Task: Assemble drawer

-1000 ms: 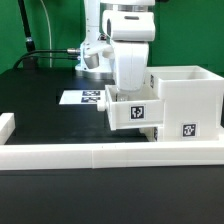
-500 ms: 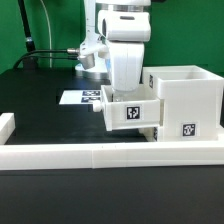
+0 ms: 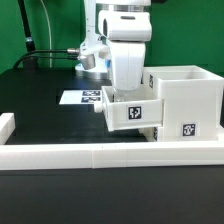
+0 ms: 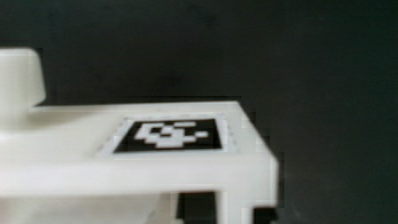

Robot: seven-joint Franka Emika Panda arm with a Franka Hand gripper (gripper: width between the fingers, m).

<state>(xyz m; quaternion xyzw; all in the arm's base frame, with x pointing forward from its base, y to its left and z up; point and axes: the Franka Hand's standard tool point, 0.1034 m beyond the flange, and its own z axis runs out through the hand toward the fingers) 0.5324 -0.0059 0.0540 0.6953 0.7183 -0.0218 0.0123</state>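
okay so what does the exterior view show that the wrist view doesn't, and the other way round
Only the exterior view shows the whole setting: the arm above the tray, the cube-like housing the tray sits partly inside, the marker board behind, and the low white border wall in front. Only the wrist view gives a close, blurry look at one white part bearing a tag, against the dark table. Both share a white tagged drawer part on a black surface; neither shows the gripper's fingers clearly.
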